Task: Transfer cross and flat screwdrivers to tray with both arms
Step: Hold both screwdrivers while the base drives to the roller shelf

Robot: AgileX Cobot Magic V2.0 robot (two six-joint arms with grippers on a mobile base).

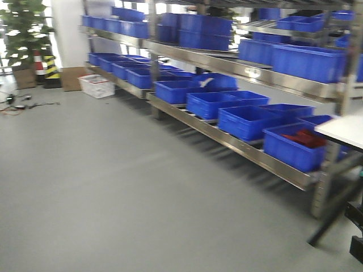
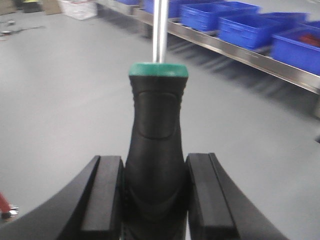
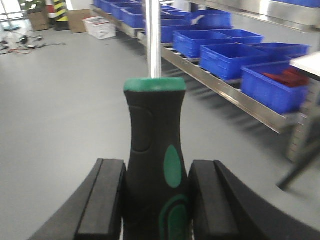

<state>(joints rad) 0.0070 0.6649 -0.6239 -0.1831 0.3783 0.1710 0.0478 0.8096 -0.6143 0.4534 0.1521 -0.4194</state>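
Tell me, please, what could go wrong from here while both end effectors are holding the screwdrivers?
1. The left end effector and right end effector grip the left screwdriver and right screwdriver only low on their handles; a jolt might tilt either.
2. Their steel shafts point ahead and could strike the blue bins if the base nears the rack.

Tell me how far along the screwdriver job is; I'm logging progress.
Picking up looks done: the left jaws clamp one screwdriver, the right jaws the second screwdriver. In hand: both, held over grey floor. Left: setting them in the tray, which no view shows.
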